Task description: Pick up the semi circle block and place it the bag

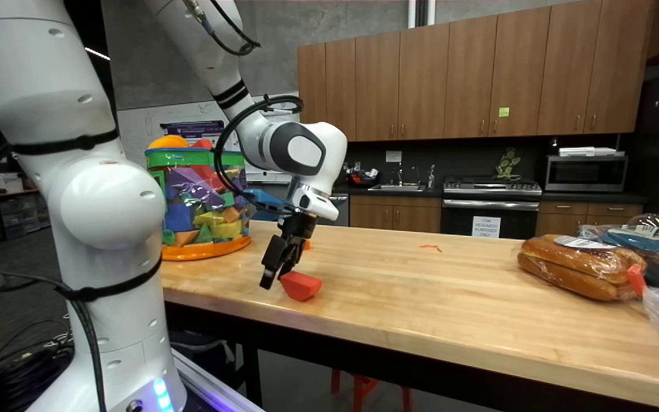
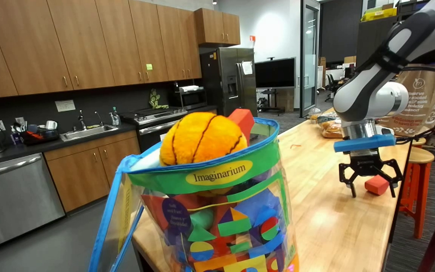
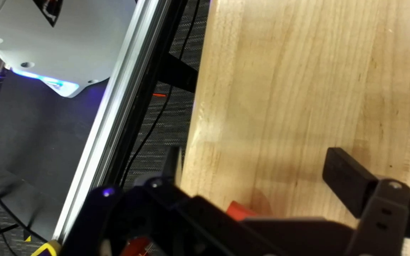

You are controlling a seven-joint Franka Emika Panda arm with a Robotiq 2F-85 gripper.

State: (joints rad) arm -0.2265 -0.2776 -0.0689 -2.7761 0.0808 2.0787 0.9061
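The semi circle block, small and red, lies on the table near its edge in both exterior views (image 1: 301,285) (image 2: 377,185). In the wrist view only a corner of the red block (image 3: 240,211) shows; the gripper's body hides the rest. My gripper (image 1: 274,279) is open and tilted, its fingertips low beside the block. In an exterior view the gripper (image 2: 373,193) has its fingers spread, with the block seen behind the gap. The wrist view shows only the block's corner between the fingers (image 3: 253,160). The bag, with a green upper band and orange base rim, stands on the table (image 1: 161,157) (image 2: 168,179).
The bag is full of coloured blocks, with an orange plush ball (image 2: 202,139) on top and its lid folded open. A wrapped bread loaf (image 1: 575,266) lies at the table's far end. A tiny orange piece (image 1: 431,248) lies mid-table. The wooden table edge (image 3: 205,117) is close to the gripper.
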